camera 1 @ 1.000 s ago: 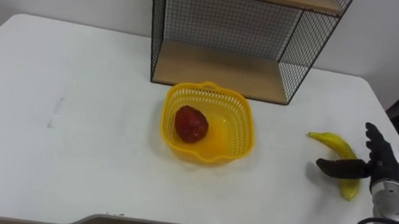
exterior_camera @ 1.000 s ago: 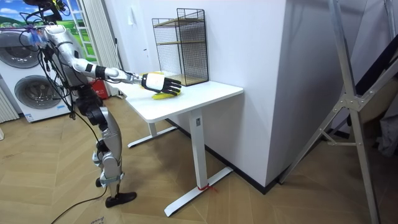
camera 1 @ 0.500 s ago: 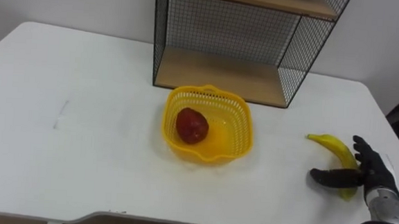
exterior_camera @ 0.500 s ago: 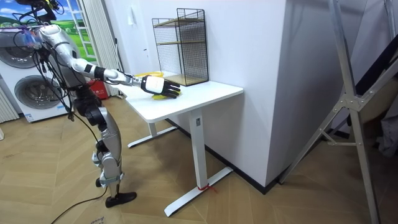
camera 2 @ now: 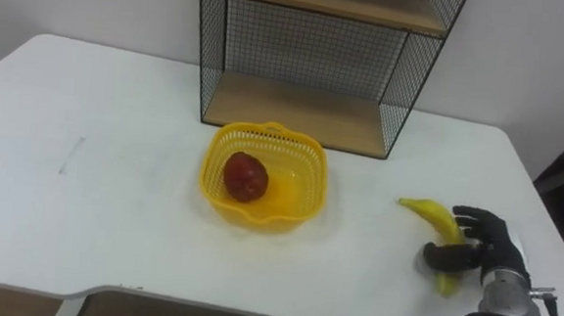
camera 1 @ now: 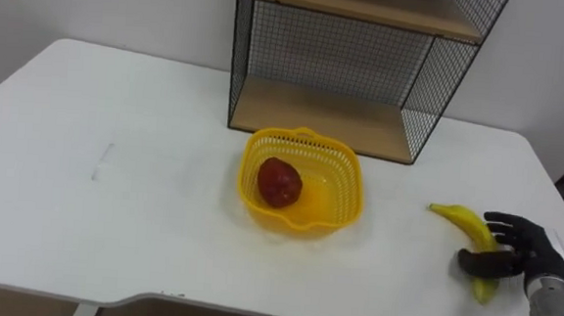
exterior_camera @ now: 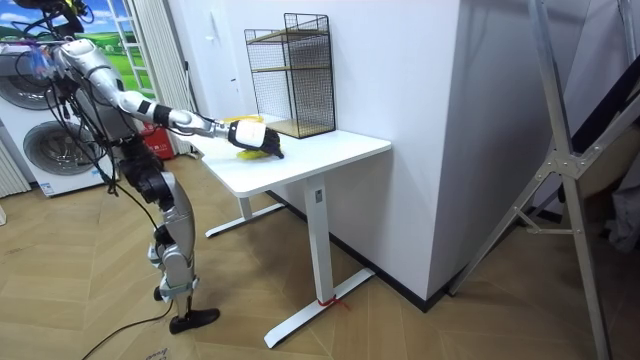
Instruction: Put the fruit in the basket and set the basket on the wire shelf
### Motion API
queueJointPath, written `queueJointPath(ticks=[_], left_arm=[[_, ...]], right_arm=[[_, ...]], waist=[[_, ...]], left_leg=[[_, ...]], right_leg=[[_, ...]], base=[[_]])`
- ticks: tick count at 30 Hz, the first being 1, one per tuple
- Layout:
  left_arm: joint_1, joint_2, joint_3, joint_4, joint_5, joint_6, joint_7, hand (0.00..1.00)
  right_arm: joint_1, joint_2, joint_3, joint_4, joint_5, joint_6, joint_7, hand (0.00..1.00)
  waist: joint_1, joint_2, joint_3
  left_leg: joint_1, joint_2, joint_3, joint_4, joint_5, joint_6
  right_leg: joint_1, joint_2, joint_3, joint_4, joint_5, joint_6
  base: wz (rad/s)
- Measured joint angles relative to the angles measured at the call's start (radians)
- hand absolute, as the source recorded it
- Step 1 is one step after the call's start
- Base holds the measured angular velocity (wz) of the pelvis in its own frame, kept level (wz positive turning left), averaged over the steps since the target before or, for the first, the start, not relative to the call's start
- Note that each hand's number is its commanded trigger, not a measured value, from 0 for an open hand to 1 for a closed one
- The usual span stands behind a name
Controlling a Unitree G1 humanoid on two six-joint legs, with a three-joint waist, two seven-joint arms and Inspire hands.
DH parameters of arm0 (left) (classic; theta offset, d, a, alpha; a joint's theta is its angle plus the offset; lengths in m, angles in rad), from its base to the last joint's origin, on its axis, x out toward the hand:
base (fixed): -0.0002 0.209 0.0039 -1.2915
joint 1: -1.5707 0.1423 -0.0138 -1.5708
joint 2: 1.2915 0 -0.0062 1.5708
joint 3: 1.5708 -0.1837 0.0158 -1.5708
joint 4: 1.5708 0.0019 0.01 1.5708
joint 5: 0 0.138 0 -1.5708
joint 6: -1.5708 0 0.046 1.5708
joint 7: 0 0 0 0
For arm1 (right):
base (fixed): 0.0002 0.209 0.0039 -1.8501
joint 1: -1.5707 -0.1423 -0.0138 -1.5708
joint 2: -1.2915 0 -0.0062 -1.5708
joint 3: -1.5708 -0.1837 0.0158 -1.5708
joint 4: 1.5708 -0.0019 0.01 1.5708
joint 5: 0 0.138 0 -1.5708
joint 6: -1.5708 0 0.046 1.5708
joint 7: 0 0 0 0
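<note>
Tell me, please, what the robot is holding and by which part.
Nothing yet: its right hand is just starting to close round the near half of the banana, which lies on the table.

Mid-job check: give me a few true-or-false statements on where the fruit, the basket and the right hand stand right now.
1. The banana lies inside the basket. False: it lies on the table, to the right of the basket.
2. The red fruit is in the basket. True.
3. The right hand is just starting to close its fingers round the banana. True.
4. The basket stands on the lower board of the wire shelf. False: it stands on the table, just in front of the shelf.
</note>
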Motion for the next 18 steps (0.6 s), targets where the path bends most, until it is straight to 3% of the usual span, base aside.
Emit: queueJointPath(ticks=[12,18], left_arm=[[-0.016,0.013,-0.019,0.000,0.000,-0.003,0.001,0.00],[-0.031,0.013,-0.019,0.000,0.000,-0.003,-0.007,0.00]], right_arm=[[-0.007,-0.022,0.005,0.006,-0.042,0.003,-0.055,1.00],[-0.006,-0.019,0.009,-0.011,-0.046,0.036,-0.047,1.00]], waist=[[0.002,-0.003,-0.0003],[0.014,-0.005,0.0001]], left_leg=[[-0.008,0.004,0.002,-0.012,0.000,0.000],[-0.007,0.004,0.006,-0.013,0.000,0.000]], right_leg=[[-0.013,0.004,0.005,0.004,0.000,0.000],[-0.015,0.004,0.010,0.004,0.000,0.000]], base=[[0.00],[-0.02]])
